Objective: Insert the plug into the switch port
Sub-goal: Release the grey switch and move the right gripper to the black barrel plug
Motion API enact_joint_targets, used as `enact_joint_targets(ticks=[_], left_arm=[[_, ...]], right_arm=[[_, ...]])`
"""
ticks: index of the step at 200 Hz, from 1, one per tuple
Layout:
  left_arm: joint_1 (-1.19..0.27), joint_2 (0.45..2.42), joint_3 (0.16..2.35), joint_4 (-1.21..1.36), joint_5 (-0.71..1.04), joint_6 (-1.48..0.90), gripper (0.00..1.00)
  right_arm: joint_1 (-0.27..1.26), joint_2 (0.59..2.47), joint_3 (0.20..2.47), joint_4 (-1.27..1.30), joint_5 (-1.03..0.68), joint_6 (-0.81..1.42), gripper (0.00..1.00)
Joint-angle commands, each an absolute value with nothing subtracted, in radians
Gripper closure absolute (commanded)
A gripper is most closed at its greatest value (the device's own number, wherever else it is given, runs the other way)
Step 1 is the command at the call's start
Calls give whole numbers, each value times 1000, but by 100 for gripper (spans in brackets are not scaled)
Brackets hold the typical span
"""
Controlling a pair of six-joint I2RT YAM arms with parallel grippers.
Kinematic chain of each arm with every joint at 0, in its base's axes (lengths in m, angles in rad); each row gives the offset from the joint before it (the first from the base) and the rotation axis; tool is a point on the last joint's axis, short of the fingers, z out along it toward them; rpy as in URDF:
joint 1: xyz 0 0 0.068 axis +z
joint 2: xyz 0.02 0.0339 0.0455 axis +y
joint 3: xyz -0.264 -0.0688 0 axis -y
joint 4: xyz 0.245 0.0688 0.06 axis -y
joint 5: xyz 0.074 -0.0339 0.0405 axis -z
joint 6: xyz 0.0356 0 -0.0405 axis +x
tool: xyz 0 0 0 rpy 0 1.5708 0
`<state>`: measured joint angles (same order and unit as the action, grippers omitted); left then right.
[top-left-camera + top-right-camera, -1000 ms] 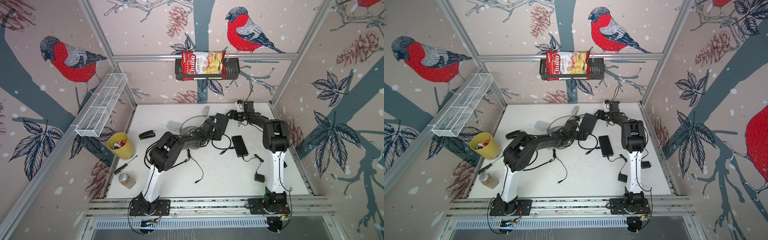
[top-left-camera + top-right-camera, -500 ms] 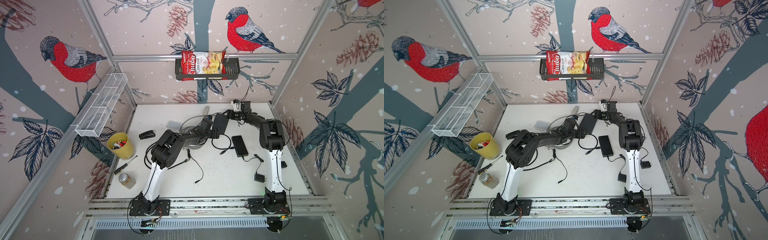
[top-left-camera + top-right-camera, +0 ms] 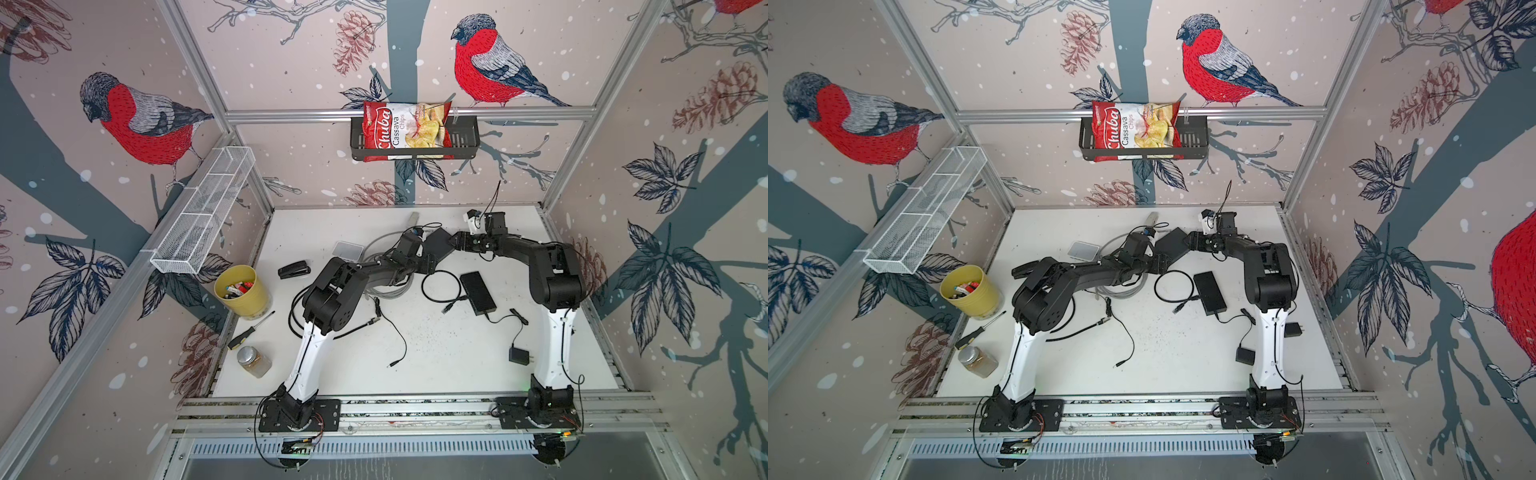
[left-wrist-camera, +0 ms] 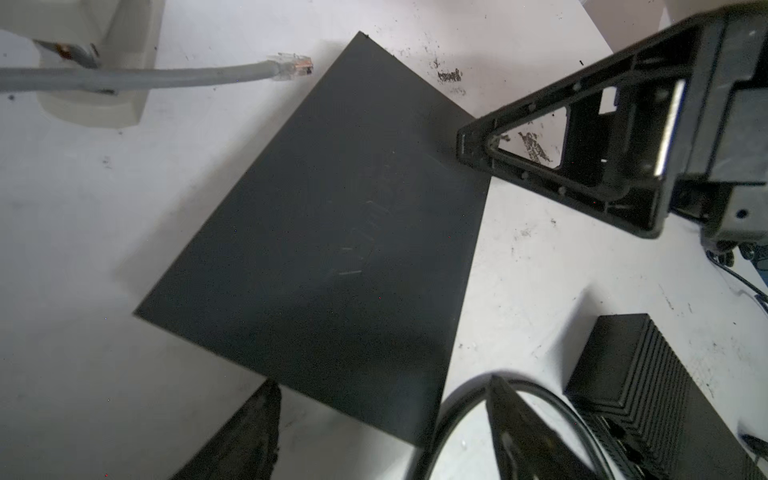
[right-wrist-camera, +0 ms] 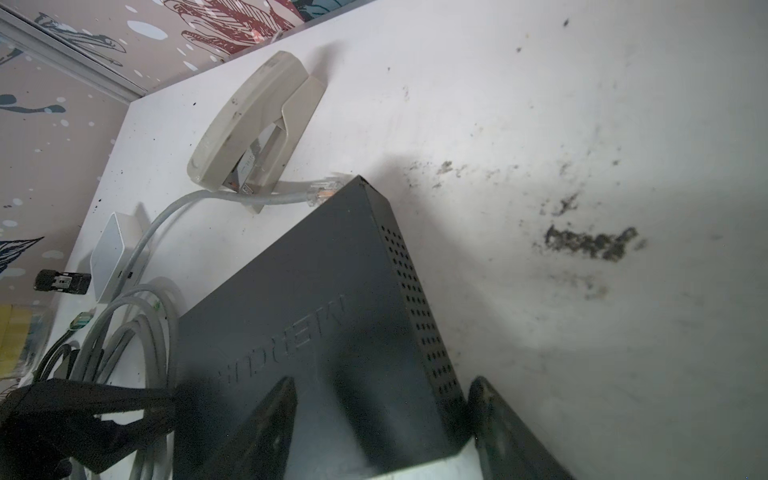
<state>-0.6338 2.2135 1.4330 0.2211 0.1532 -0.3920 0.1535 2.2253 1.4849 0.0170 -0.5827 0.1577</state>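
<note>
Left wrist view: plug loose on table, just beside far corner of switch, not held. Left gripper and right gripper both with jaws apart, each astride a switch corner, no firm grip visible. Could shove switch into plug and knock it away; ports unseen.

The white table carries the switch near twelve o'clock, the plug just beside its corner. A brick lies at three, an adapter at four, a cup at nine, a screwdriver and jar at eight.
</note>
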Motion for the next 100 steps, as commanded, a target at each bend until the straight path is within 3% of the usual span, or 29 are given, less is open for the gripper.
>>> enact_joint_targets(ticks=[1, 33, 57, 100], left_arm=[[-630, 2179, 1412, 235, 140, -372, 23], [-630, 2093, 1373, 223, 76, -341, 23], [-630, 2059, 1377, 196, 54, -315, 23], [-629, 2055, 1398, 177, 35, -279, 23]], right_arm=[[134, 2201, 1490, -5, -538, 144, 33], [74, 2130, 1502, -80, -406, 113, 34], [26, 2101, 1497, -167, -214, 90, 46], [-43, 2054, 1396, -204, -61, 17, 50]])
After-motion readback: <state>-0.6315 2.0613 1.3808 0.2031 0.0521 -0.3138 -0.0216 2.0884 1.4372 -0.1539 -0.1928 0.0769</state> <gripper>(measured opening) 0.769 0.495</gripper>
